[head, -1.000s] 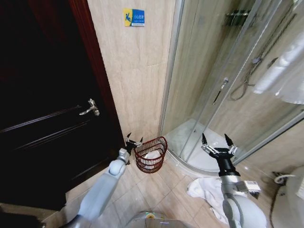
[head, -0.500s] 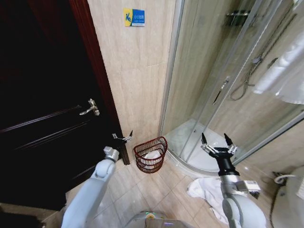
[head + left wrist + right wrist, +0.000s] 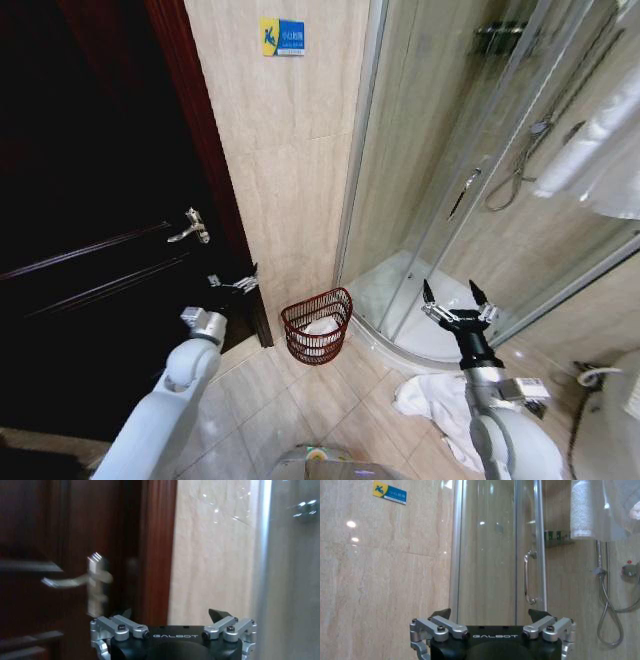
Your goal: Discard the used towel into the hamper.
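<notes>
The hamper (image 3: 316, 326), a small dark red-brown openwork basket, stands on the tiled floor against the beige wall beside the shower. White towel fabric (image 3: 321, 329) lies inside it. My left gripper (image 3: 233, 282) is open and empty, held to the left of the hamper in front of the dark door's edge, well apart from the basket. In the left wrist view the left gripper (image 3: 172, 614) faces the door and wall with nothing between its fingers. My right gripper (image 3: 455, 301) hangs open and empty before the shower base; the right gripper (image 3: 490, 613) faces the shower glass.
Another crumpled white towel (image 3: 428, 398) lies on the floor at the lower right, near my right arm. A dark wooden door (image 3: 90, 240) with a metal handle (image 3: 189, 228) takes up the left. The curved glass shower enclosure (image 3: 450, 180) stands to the right of the hamper.
My left gripper has swung left and well up, away from the hamper's rim to the door's edge. The right arm and the hamper have stayed put.
</notes>
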You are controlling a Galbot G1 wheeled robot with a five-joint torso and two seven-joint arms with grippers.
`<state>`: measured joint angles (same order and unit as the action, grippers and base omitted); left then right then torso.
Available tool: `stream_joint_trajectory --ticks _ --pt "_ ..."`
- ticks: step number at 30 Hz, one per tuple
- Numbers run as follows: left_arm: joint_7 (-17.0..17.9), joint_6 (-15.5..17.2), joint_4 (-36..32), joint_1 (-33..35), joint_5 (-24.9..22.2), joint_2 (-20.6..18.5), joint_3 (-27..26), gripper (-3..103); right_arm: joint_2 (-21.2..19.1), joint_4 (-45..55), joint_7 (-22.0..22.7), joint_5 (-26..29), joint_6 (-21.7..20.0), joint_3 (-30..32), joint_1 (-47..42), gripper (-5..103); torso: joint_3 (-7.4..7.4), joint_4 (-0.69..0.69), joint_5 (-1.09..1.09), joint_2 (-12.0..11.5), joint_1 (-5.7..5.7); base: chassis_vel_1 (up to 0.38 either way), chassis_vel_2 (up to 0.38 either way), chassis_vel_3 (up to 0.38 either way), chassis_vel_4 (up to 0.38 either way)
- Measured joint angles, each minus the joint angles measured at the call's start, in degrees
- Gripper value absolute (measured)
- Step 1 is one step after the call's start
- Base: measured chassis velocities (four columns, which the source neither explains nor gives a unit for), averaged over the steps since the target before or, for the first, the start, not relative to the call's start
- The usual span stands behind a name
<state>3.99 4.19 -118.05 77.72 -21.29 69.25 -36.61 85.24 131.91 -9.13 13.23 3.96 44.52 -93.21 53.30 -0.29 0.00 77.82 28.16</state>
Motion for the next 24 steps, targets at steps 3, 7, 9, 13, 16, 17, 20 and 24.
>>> stream_joint_trajectory --ticks 3,7,9,13,16,17,20,24 --pt "-0.4 -0.3 -1.2 1.3 9.1 4.6 -2.8 100 0.5 -0.3 -0.2 0.0 0.0 -0.1 0.3 100 0.0 0.0 0.0 0.0 0.0 0.0 0.0 0.0 0.0" --pt "0.8 0.7 -2.5 3.2 12.3 6.8 -3.2 100 0.5 0.1 -0.4 0.0 0.1 -0.2 0.1 100 0.0 -0.02 0.0 0.0 0.0 0.0 0.0 0.0 0.0" --pt "1.3 1.0 -2.9 4.0 13.1 7.0 -3.2 100 0.3 0.2 -0.5 0.1 0.1 -0.2 0.0 100 0.0 -0.02 0.0 0.0 0.0 0.0 0.0 0.0 0.0" --pt "1.2 1.3 -4.2 6.3 16.6 7.3 -4.5 100 -0.2 0.4 -0.8 0.8 0.2 -0.1 -0.6 100 0.0 -0.01 0.01 0.0 0.0 0.0 0.0 0.0 0.0" --pt "1.0 1.4 -5.6 7.4 16.8 8.4 -5.4 100 -0.2 0.8 -1.6 1.5 0.2 -0.1 -1.3 100 0.0 0.0 0.0 0.0 0.0 0.0 0.0 0.0 0.0" --pt "1.2 1.5 -6.2 7.7 16.5 8.8 -5.4 100 -0.2 0.9 -1.9 1.6 0.2 -0.1 -1.7 100 0.0 -0.01 0.01 0.0 0.0 0.0 0.0 0.0 0.0" --pt "1.6 2.1 -7.2 8.2 16.0 9.7 -5.9 100 -0.1 1.1 -2.6 2.0 0.2 0.0 -2.3 100 0.0 -0.01 0.01 0.0 0.0 0.0 0.0 0.0 0.0" --pt "1.9 3.6 -8.2 8.3 15.8 10.4 -6.8 100 -0.2 1.2 -3.0 2.8 0.2 0.3 -3.1 100 0.0 -0.01 0.01 0.0 0.0 0.0 0.0 0.0 0.0"
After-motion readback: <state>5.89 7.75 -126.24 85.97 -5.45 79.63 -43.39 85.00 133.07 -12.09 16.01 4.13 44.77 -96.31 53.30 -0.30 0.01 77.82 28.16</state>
